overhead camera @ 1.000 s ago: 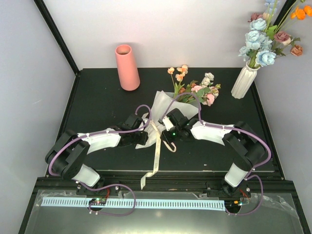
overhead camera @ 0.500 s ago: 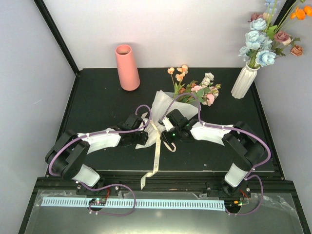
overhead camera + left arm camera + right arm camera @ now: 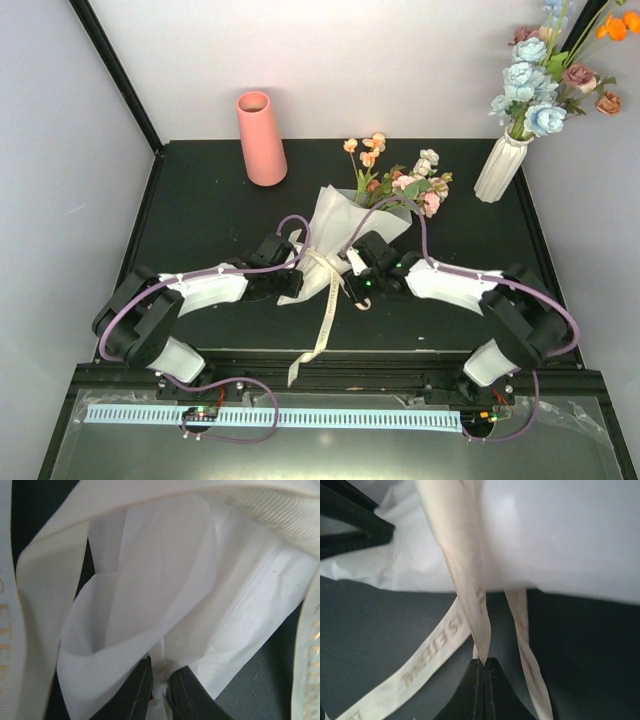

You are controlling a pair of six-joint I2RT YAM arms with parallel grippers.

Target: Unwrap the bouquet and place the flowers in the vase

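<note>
Knot work is going on: right gripper [image 3: 482, 662] is pinching one cream tail of the ribbon [image 3: 470, 605], jaws closed flat on it w/ no gap showing. The left gripper [image 3: 160, 672] is nipping a fold of the wrap paper [image 3: 165, 580] at the stem end, jaws nearly closed on that thin sheet. The bouquet [image 3: 345, 215] is lying in the middle of the bench [image 3: 200, 210], heads pointing to 1 o'clock, tail to 7. The vase [image 3: 261, 138] is standing upright, well apart, at 11 o'clock from it.

To do this well, I'm thinking the right arm should be drawing the tail out toward 5 o'clock, slow and level w/ the bench. The left one should be anchoring the paper so the bundle isn't sliding after it. Pulling upward is risking cinching the tie tighter or dragging the flowers [image 3: 415, 185] about. Can't tell from here whether the knot is loosening.

Materials: the ribbon is looking like flat ribbed grosgrain w/ gold lettering, limp. The paper is thin, translucent, creasing softly into a cone, prob. slippery and tearing easily. Stems are looking thin and wiry. The vase is showing as a smooth matte cylinder; the bench is dark and matte.
</note>
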